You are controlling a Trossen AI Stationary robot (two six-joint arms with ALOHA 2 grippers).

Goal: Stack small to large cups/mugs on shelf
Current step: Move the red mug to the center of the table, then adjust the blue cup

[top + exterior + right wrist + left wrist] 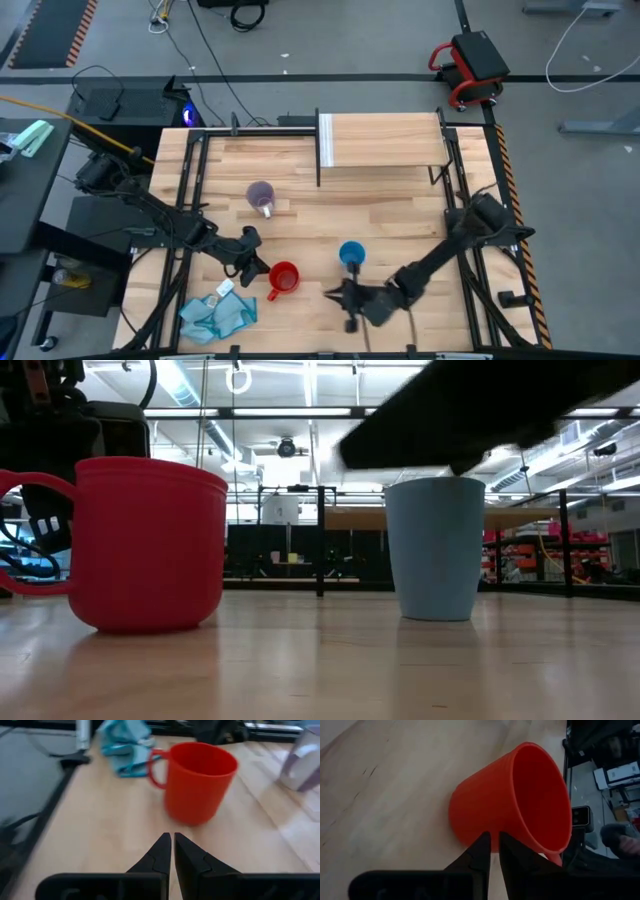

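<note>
Inspecting the layout, you have all three cups on the tabletop and none on the shelf, so every stacking step lies ahead.

Left gripper: its fingers stand nearly together with only a thin slit between them, holding nothing. The red mug sits just ahead of its tips, upright, its handle pointing to the front. In the left wrist view the tips sit at the mug's outer wall, close to the base. Your risk here, in my judgement: with so narrow a gap, any advance will shove the mug across the wood or tip it instead of taking it. Open before closing in.

Right gripper: fingers likewise almost shut and empty. The light-blue cup stands just beyond it and slightly to one side; the red mug is ahead of it, well clear of the tips. A sweep of this arm toward either could knock the light cup over, as it looks light and tall for its base.

The purple-grey mug stands farther off, between the left gripper and the shelf. A blue cloth lies in front of the left gripper; it could snag on a retreat.

The left arm is at the red mug, the right arm at the light-blue cup. You should watch for contact between them.
</note>
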